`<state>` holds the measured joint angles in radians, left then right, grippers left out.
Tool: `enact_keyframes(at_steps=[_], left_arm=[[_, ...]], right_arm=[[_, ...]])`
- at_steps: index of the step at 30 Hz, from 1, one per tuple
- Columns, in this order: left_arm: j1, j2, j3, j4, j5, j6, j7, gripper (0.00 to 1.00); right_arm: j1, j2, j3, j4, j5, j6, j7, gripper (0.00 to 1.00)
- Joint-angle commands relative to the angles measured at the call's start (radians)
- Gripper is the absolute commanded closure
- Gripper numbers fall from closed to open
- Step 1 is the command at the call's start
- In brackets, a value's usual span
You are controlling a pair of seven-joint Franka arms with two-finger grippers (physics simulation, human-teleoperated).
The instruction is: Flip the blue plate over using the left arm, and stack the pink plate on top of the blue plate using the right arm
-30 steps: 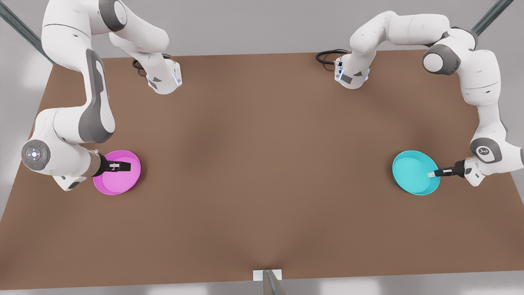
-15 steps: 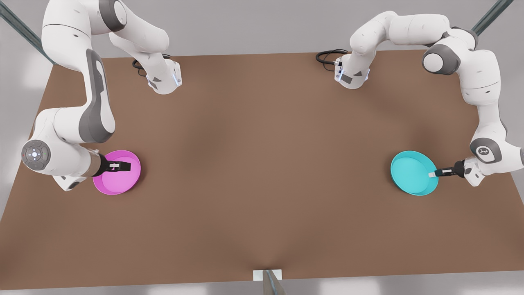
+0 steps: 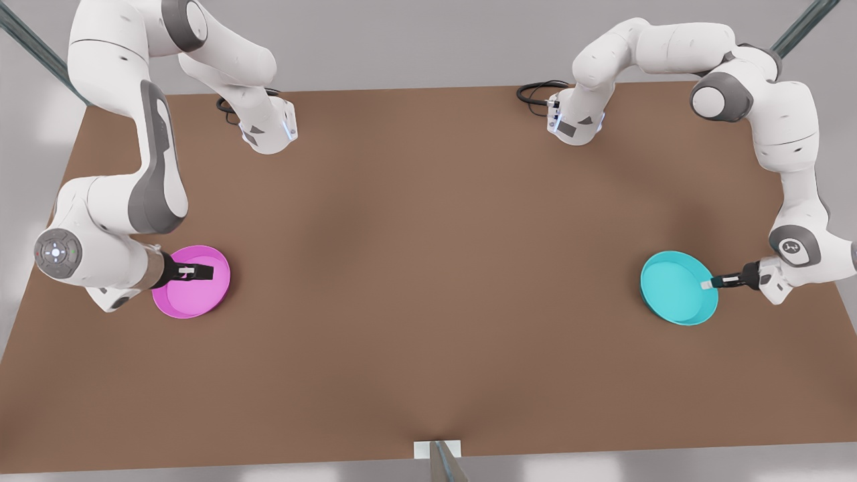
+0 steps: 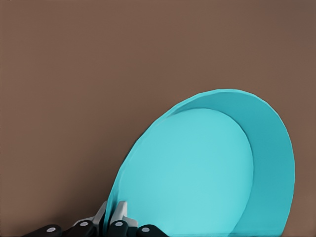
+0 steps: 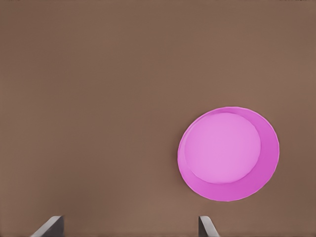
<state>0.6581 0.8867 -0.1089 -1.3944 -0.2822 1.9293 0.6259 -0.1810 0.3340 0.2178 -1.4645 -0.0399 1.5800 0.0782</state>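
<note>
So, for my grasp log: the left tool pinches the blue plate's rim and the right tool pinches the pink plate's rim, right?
Half right. The left tool does pinch the blue plate at its rim, but the right tool is open, hanging above the pink plate without touching it; the right wrist view shows this.

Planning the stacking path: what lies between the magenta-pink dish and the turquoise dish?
Bare brown tabletop between the magenta-pink dish and the turquoise dish, per the front view.
</note>
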Motion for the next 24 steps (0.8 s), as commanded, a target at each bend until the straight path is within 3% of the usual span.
enact_keyframes(at_steps=[1,16,24], left_arm=[[0.0,0.0,0.0,0.0,0.0,0.0,0.0,0.77],[-0.008,-0.015,0.002,0.005,0.0,-0.078,-0.012,0.79],[-0.101,-0.052,0.008,0.005,-0.003,-0.078,-0.052,0.79]], right_arm=[[0.0,0.0,0.0,0.001,0.0,0.0,0.0,0.0],[0.0,0.0,0.0,0.001,0.0,0.0,0.0,0.0],[-0.002,-0.001,0.0,0.001,0.0,0.0,0.0,0.0]])
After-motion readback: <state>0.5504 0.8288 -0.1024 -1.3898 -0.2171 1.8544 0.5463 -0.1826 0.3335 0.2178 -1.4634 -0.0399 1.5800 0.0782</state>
